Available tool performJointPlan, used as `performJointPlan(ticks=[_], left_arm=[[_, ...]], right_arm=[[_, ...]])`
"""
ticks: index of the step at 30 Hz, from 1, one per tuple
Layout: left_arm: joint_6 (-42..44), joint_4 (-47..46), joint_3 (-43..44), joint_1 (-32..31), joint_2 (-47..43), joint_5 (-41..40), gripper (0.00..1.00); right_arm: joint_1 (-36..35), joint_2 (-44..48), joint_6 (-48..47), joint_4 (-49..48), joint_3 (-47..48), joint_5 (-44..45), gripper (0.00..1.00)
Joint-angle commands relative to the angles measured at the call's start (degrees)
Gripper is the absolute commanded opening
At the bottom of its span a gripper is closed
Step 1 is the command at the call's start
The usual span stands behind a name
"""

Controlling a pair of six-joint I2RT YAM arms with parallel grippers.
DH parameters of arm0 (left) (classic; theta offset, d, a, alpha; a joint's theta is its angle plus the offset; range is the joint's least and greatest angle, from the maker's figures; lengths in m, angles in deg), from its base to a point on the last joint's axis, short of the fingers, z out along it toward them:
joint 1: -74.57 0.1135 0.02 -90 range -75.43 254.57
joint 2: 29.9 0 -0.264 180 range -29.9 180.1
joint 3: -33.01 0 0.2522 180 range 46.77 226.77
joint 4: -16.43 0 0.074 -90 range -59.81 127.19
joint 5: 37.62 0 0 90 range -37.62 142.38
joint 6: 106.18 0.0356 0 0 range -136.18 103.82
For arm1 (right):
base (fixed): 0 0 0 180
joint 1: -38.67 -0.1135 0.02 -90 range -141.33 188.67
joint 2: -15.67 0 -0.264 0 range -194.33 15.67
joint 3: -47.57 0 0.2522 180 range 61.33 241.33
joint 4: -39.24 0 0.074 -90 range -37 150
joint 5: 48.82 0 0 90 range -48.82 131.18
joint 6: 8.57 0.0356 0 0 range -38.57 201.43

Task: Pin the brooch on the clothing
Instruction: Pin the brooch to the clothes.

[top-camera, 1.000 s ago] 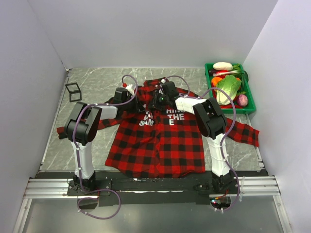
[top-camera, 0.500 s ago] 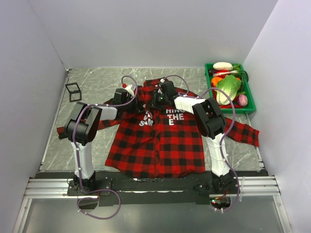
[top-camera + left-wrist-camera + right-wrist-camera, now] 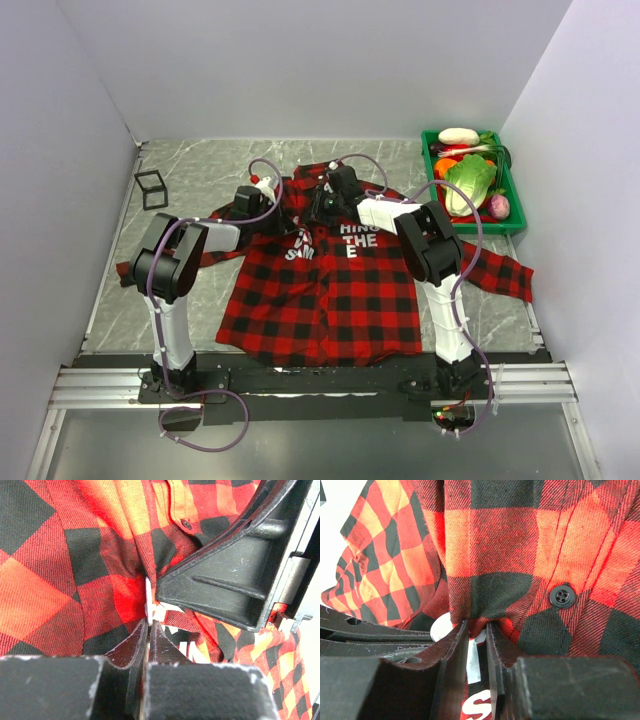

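Note:
The clothing (image 3: 330,290), a red-and-black plaid shirt with white letters, lies spread on the table. Both grippers meet at its upper chest, just below the collar. My left gripper (image 3: 292,213) is shut on the brooch (image 3: 148,600), which shows edge-on as a thin pale sliver at the fingertips (image 3: 149,622). From the right wrist the brooch (image 3: 441,628) is a pale round disc pressed against a raised fold of cloth. My right gripper (image 3: 316,208) is shut on that fold (image 3: 477,627), fabric bunched between its tips. The disc is partly hidden behind its left finger.
A green tray (image 3: 516,200) of vegetables stands at the back right. A small black wire cube (image 3: 150,188) sits at the back left. White walls close in three sides. A black shirt button (image 3: 562,596) lies just right of the pinched fold.
Both wrists have barely moved. Both grips look the same.

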Motion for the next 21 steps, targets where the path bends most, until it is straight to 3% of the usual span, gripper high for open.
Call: performJointPlan(ticks=[1,14,21], left_arm=[[0.82,0.47,-1.11,-1.5,-1.96,2.66,0.01],[-0.76,6.44,3.03,-1.15,-0.12,-1.73,0.01],[-1.91,4.08,1.45,-0.18,0.67,1.42,0.01]], right_arm=[[-1.06,-1.55,0.13,-1.19,2.75,1.81,0.28],[-0.62,1.87,0.83,-3.56,-1.2,-1.0,0.29],[0.96,4.6,0.74,-6.55,-4.02,-4.69,0.33]])
